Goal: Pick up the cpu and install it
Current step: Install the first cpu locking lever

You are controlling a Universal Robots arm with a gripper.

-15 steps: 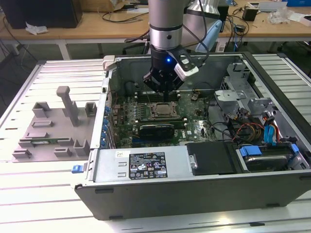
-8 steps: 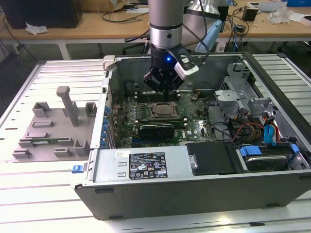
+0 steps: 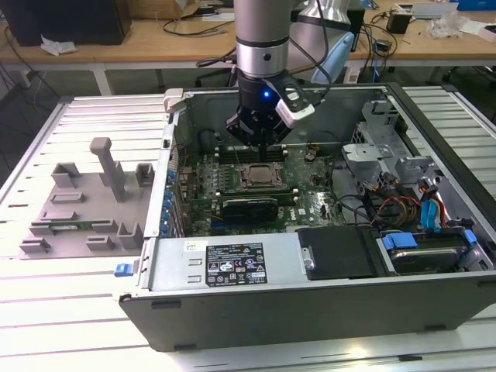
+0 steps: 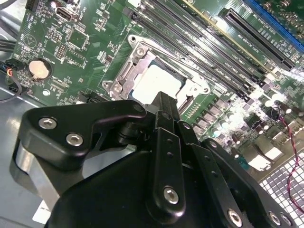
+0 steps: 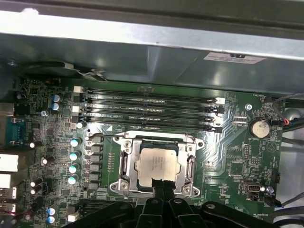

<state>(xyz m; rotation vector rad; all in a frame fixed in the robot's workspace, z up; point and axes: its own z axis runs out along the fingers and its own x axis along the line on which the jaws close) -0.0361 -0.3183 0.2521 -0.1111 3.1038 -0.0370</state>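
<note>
The cpu [image 3: 260, 175] [image 4: 156, 81] [image 5: 156, 164], a flat square chip with a silver top, lies level inside the metal socket frame [image 5: 124, 161] [image 4: 124, 71] on the green motherboard within the open computer case. My gripper [image 3: 262, 139] [image 4: 164, 100] [image 5: 162, 184] hangs just above the socket, its black fingers pressed together at one edge of the chip. The fingers look shut with nothing between them. Whether the tips touch the chip I cannot tell.
Black memory slots [image 5: 147, 107] run beside the socket toward the case wall [image 3: 325, 108]. Drive cages and loose cables [image 3: 395, 205] occupy the exterior view's right, a power supply [image 3: 232, 263] the front. A grey holder fixture [image 3: 85, 209] sits outside the case on the exterior view's left.
</note>
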